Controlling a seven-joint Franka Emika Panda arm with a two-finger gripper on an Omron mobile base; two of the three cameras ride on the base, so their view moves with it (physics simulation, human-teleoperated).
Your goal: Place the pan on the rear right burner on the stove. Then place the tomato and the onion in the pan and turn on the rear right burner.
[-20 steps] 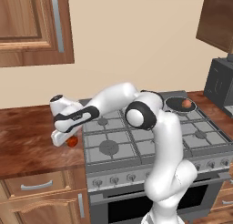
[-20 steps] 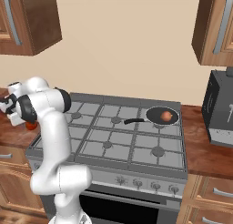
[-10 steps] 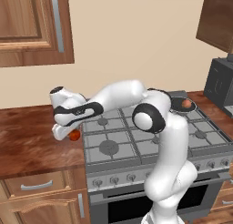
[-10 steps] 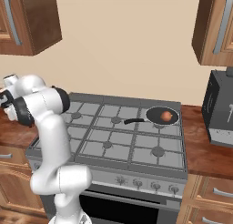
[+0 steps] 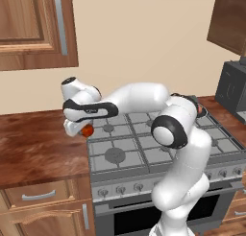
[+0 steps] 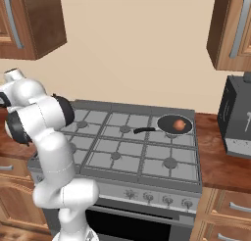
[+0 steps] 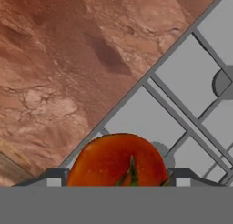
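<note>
The gripper (image 7: 117, 177) is closed on the tomato (image 7: 117, 160), its two dark fingertips (image 7: 53, 177) pressed against the fruit's left and right sides in the hand view, where the red-orange ball with a green stem mark hangs over the line where the brown stone counter (image 7: 68, 59) meets the grey stove (image 7: 191, 77). In the left base view the white arm reaches from the lower right across the range to its far left edge, and the tomato (image 5: 87, 130) shows as a small orange spot under the hand, raised above the left rim of the stove (image 5: 158, 148) and just beside the counter (image 5: 33, 148). The pan (image 6: 174, 124) sits on the rear right burner in the right base view, its short black handle pointing left toward the middle of the grates. Inside the pan lies the onion (image 6: 180, 125), a pale tan-pink ball resting right of the pan's centre (the burner cap itself is hidden under the pan). The pan and the held tomato are well apart, at opposite ends of the stove (image 6: 137, 152). A dark appliance (image 6: 237, 122) stands on the counter to the right of the range.
</note>
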